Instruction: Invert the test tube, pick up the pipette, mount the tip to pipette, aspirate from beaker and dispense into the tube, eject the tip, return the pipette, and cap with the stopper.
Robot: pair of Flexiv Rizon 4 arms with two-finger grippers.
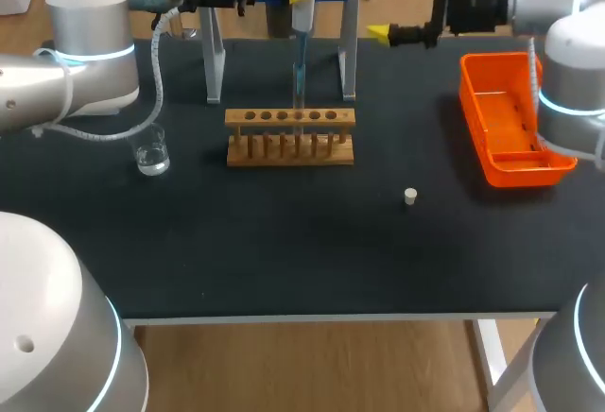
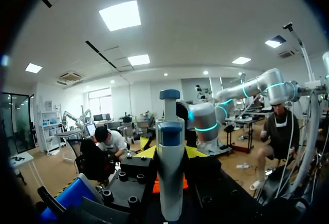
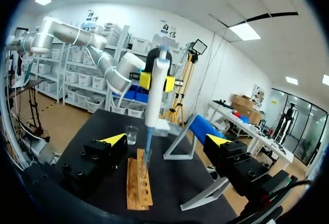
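A black-topped table [image 1: 284, 251] with a pale front edge fills most of the frame, seen from above. At the right of the frame an orange plastic bin [image 1: 518, 168] lies near the table's right edge, and a low wooden rack [image 1: 284, 157] with a row of holes along its top bar stands in the upper middle. Just behind the rack, toward the top of the frame, rise the two pale metal legs of a stand [image 1: 214, 72].

Clear glass beaker [image 1: 151, 155], wooden rack [image 1: 290, 135]
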